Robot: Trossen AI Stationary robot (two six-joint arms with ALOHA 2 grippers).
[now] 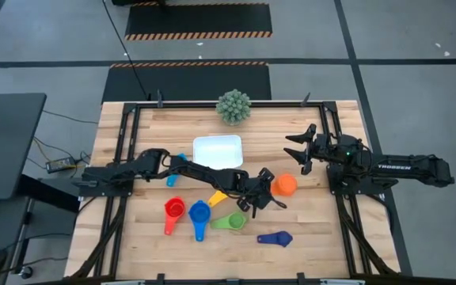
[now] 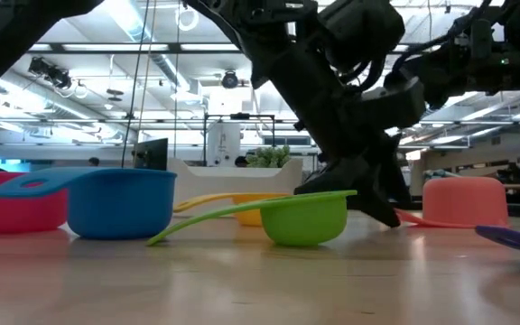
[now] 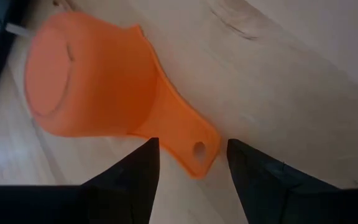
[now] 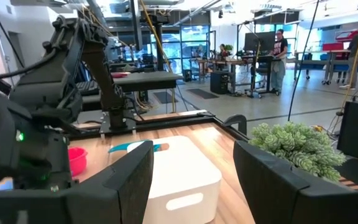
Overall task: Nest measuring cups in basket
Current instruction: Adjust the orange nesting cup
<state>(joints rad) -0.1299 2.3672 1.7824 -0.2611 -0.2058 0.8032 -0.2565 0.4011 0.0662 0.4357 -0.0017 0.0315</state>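
Orange measuring cup (image 3: pixel 98 81) lies upside down on the bench (image 1: pixel 315 249) just ahead of the left hand (image 3: pixel 191 177), whose fingers stand spread either side of the cup's handle tip, nothing gripped. White basket (image 1: pixel 217 151) sits behind it at bench centre, a light blue cup (image 1: pixel 176 169) beside its left edge, with yellow (image 1: pixel 218 196), red (image 1: pixel 173 211), blue (image 1: pixel 199 214), green (image 1: pixel 229 222) and dark blue (image 1: pixel 275 237) cups loose in front, none nested. Right hand (image 1: pixel 299 148) hangs released above the bench right of the basket, near the spiky green plant (image 1: pixel 233 106).
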